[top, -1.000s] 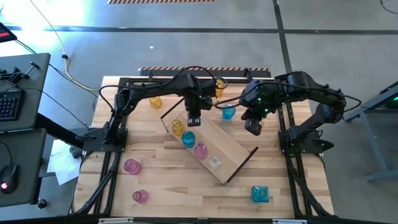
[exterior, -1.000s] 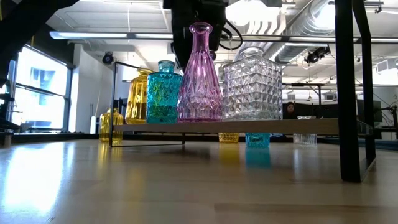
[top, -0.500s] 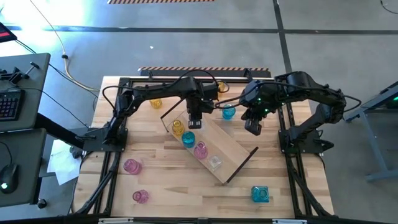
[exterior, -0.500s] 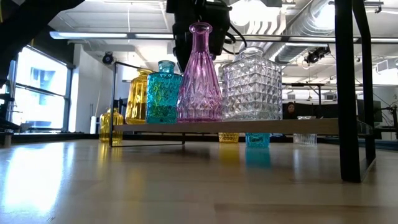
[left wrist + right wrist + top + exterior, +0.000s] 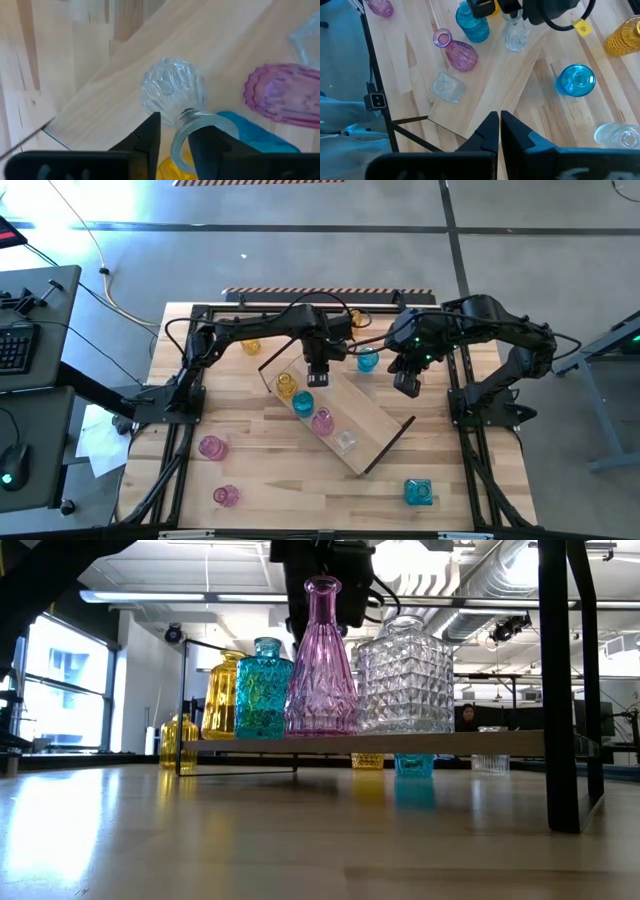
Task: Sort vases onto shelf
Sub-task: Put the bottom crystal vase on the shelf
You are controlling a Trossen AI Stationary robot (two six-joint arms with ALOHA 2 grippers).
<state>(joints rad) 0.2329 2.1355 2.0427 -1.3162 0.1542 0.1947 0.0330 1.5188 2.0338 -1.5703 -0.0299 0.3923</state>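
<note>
The left hand (image 5: 172,137) is setting a clear vase (image 5: 172,90) on the shelf (image 5: 372,420). Its fingers are slightly parted, one inside the vase's mouth and the other outside, and whether they grip it I cannot tell. The bulb stands on the board just ahead of the fingertips, close beside the teal vase (image 5: 250,132) and the pink vase (image 5: 285,95). The next move, I judge, calls for a wider opening and a straight lift clear of the rim. The right hand (image 5: 499,127) is closed and empty, hovering over the shelf's other side.
</note>
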